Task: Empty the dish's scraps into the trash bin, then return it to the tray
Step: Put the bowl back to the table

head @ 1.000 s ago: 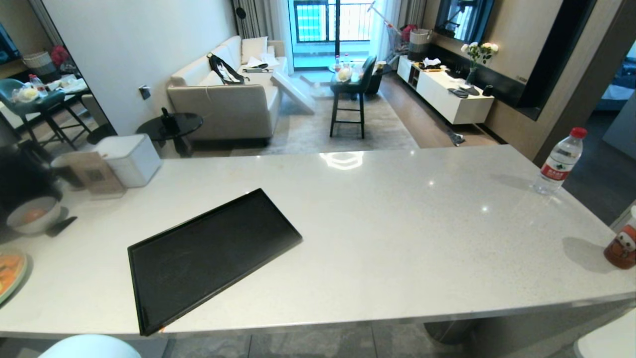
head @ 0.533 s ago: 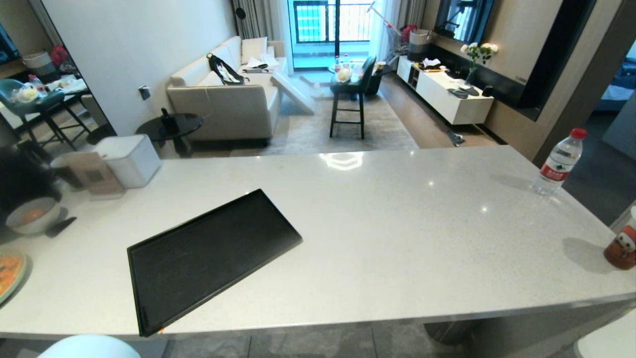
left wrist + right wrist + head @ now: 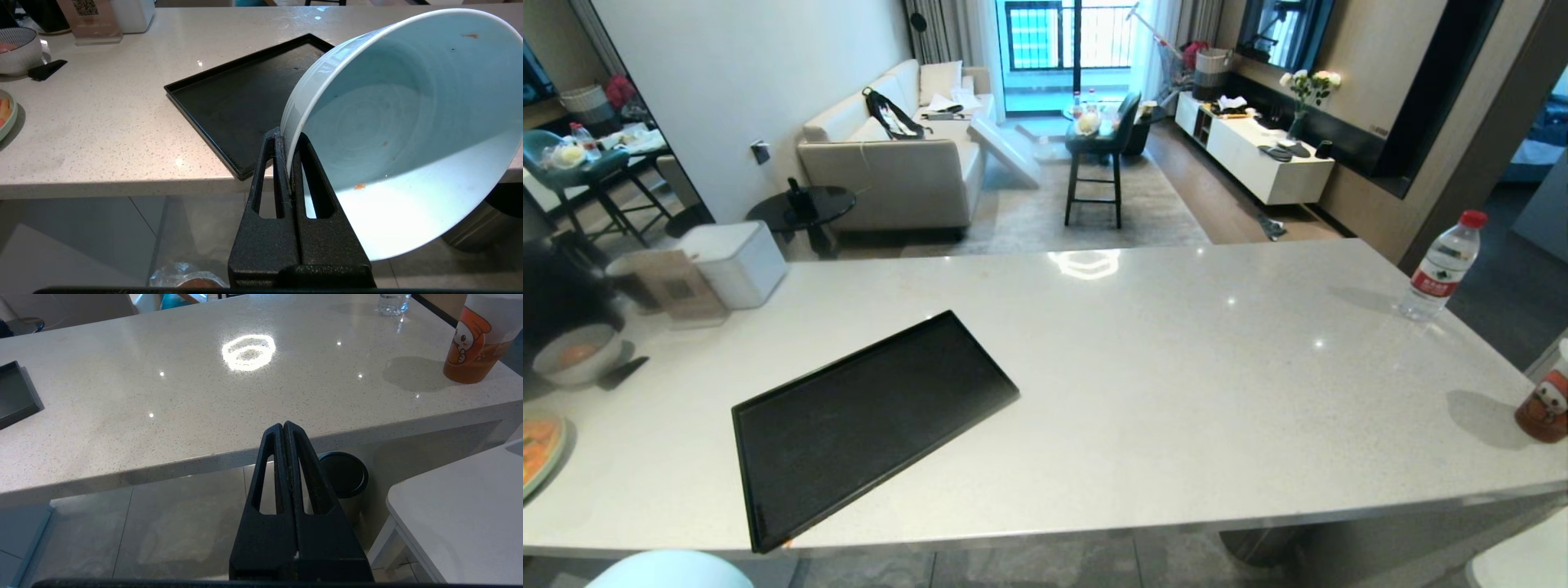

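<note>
The left claw (image 3: 291,163) is clamped on the rim of the dish (image 3: 408,122), one finger inside the wall and one outside. It holds the dish tipped on edge, in front of the worktop's near edge. The dish is nearly clean: only a few orange specks of scraps (image 3: 359,186) cling to its inside. The tray (image 3: 870,425) lies bare on the worktop (image 3: 1176,367), askew, its near corner at the worktop's front edge toward the left end. The trash bin (image 3: 188,279) shows only as a crinkled liner beneath the left claw. The right claw (image 3: 284,435) hangs pressed shut and empty in front of the worktop's near edge, parked.

Judged stage: the emptying appears done, and the return to the tray remains.

Risks from here:
- The grip is a thin pinch on a smooth rim, so the dish may swivel or slip when it is lifted and levelled.
- The dish hangs in front of the worktop, so a move in too low could knock it against the edge.
- The tray's corner sits at the front edge, so a hard or off-centre landing could push it outward.
</note>
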